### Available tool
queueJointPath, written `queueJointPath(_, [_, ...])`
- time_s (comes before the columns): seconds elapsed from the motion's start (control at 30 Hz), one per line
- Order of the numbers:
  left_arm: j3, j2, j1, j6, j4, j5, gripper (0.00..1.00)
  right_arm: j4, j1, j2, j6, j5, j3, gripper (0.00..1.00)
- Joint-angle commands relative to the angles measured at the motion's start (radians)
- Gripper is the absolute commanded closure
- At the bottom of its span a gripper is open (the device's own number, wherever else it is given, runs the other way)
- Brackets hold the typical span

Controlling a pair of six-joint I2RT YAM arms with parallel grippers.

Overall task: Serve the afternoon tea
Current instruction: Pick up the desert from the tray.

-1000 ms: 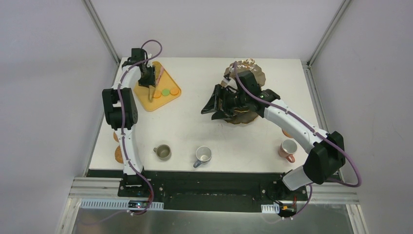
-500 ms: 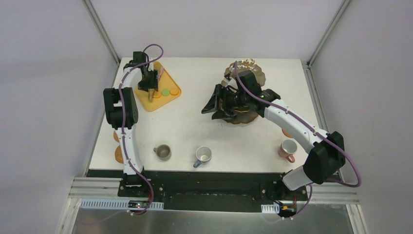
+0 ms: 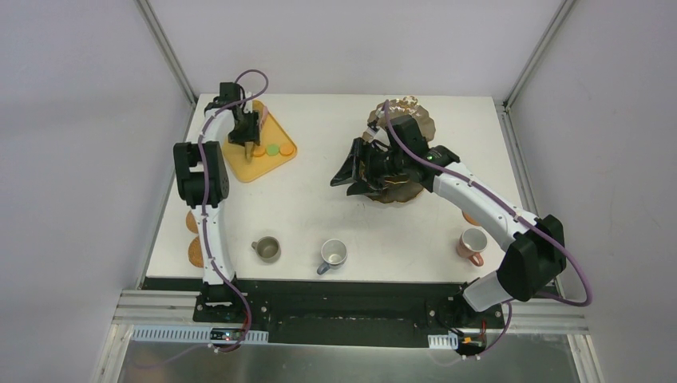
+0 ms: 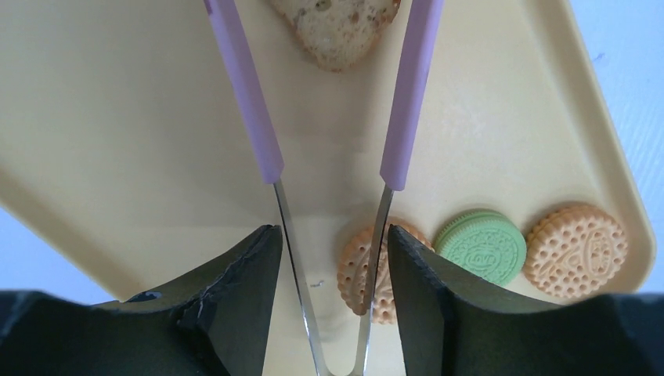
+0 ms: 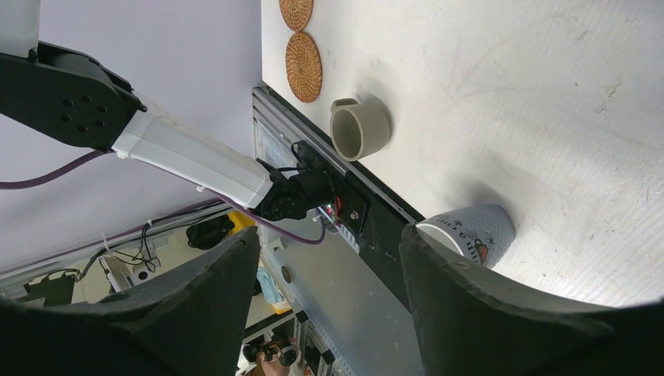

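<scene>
My left gripper point(image 3: 248, 145) hangs over the yellow-orange tray point(image 3: 238, 164), half open around the pink-handled tongs point(image 3: 260, 121). In the left wrist view the tongs point(image 4: 250, 102) sit between my fingers point(image 4: 254, 266), with my gripper point(image 4: 329, 243) above the tray point(image 4: 117, 117). An orange macaron point(image 4: 352, 274), a green macaron point(image 4: 480, 247), another orange macaron point(image 4: 575, 251) and a small cake slice point(image 4: 341, 27) lie on the tray. My right gripper point(image 3: 345, 174) is open and empty beside the dark gold-rimmed stand point(image 3: 411, 108). My right arm hides part of the stand.
An olive mug point(image 3: 267, 249), a grey-blue mug point(image 3: 333, 254) and a pink mug point(image 3: 473, 242) stand near the front edge. Two brown coasters point(image 3: 194, 254) lie at the front left. The right wrist view shows the olive mug point(image 5: 360, 129), grey-blue mug point(image 5: 470, 231) and coasters point(image 5: 303, 55).
My left gripper has shifted slightly right and turned over the tray with the tongs in it. The right arm has not moved.
</scene>
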Motion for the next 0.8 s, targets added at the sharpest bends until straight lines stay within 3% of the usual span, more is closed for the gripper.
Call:
queueJointPath(0.0, [0.068, 0.051, -0.010, 0.001, -0.025, -0.025, 0.48, 0.018, -0.006, -0.005, 0.000, -0.012, -0.004, 0.31])
queueJointPath(0.27, [0.136, 0.064, -0.013, 0.018, -0.095, -0.065, 0.82, 0.019, -0.005, 0.004, 0.002, -0.014, 0.008, 0.32])
queueJointPath(0.4, [0.151, 0.030, -0.013, 0.026, -0.139, -0.075, 0.93, 0.021, -0.006, 0.003, 0.002, -0.010, 0.015, 0.32])
queueJointPath(0.53, [0.163, -0.009, -0.013, 0.025, -0.184, -0.094, 1.00, 0.021, -0.006, 0.008, 0.000, -0.010, 0.030, 0.32])
queueJointPath(0.77, [0.163, -0.070, -0.010, 0.016, -0.225, -0.137, 1.00, 0.030, -0.006, 0.006, 0.000, -0.016, 0.040, 0.32])
